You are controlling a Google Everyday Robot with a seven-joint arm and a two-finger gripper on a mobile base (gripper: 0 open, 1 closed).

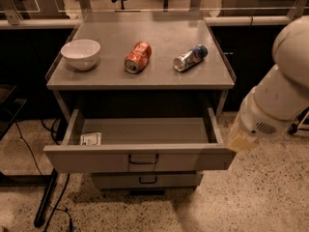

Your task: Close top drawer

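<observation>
The drawer (87, 159) stands pulled out under the worktop (159, 71), stiff metal, likely sliding easily if pushed flat-fronted near its handle (143, 159); the end effector (240, 140) hangs beside its corner, grip impossible to tell.

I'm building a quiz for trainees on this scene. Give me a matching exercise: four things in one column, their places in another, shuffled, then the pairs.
1. white round bowl
2. orange drink can
3. small white paper label
4. robot's gripper

A. beside the right front corner of the open grey metal top drawer
B. grey tabletop, left
C. inside the drawer, front left corner
D. tabletop middle, lying on its side

Pairs: 1-B, 2-D, 3-C, 4-A.
</observation>
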